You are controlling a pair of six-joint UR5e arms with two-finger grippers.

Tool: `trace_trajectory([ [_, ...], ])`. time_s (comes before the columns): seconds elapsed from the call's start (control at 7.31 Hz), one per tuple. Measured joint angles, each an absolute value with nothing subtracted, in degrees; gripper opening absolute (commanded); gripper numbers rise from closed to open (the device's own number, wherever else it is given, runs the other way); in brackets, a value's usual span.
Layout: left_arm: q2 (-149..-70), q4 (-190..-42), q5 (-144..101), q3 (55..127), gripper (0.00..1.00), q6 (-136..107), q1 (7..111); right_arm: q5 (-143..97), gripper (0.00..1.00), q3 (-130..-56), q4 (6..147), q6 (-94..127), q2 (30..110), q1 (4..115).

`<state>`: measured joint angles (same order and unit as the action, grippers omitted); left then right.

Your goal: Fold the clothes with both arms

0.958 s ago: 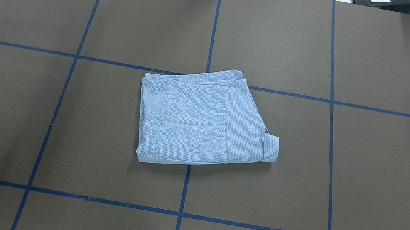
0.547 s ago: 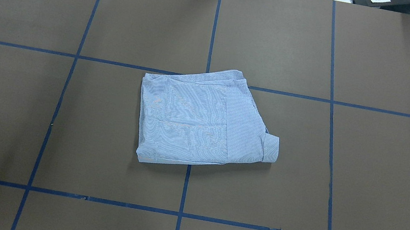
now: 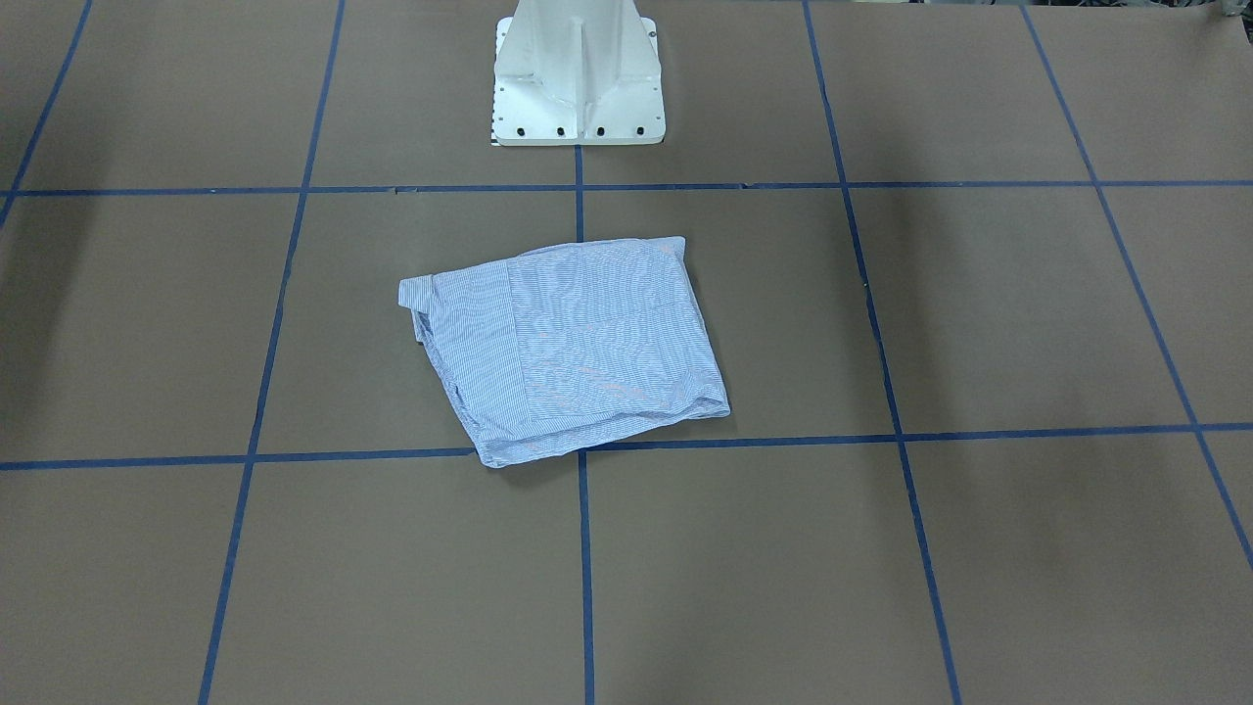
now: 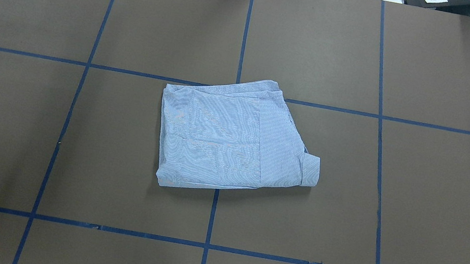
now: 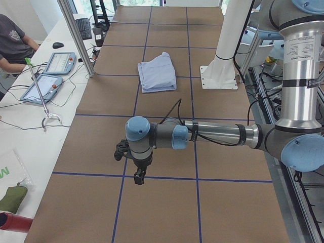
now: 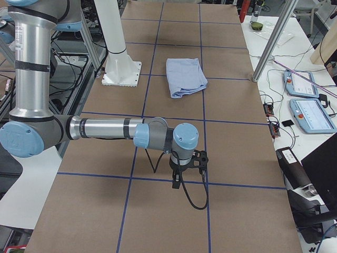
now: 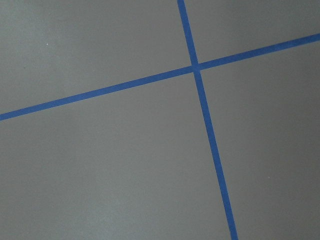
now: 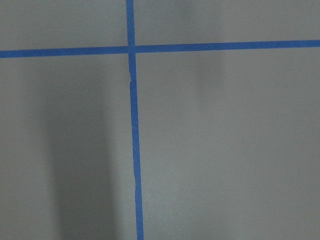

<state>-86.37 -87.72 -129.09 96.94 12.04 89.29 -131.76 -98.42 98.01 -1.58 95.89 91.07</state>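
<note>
The clothes are one blue-and-white striped shirt (image 4: 224, 140), folded into a compact packet at the table's middle, a cuff sticking out at its right side. It also shows in the front view (image 3: 578, 343) and both side views (image 5: 158, 71) (image 6: 185, 76). Both arms are drawn back far from the shirt, toward opposite ends of the table. The left gripper (image 5: 138, 177) points down over a tape line, and so does the right gripper (image 6: 176, 182). Each shows only in a side view, so I cannot tell whether either is open or shut. Both wrist views show only brown table and tape.
The white pedestal base (image 3: 578, 78) stands at the robot's edge of the table. Blue tape lines (image 4: 245, 32) grid the brown surface. Beside the table are teach pendants (image 5: 50, 71) (image 6: 310, 113), cables and a seated person (image 5: 12, 40).
</note>
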Motion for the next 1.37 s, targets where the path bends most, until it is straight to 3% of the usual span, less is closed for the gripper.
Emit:
trace_trajectory([
  [1.37,-86.15,-87.77,-130.05,96.53,1.00,12.52,89.30,-131.89,1.00,-98.35,98.00,-1.49,95.60,91.06],
])
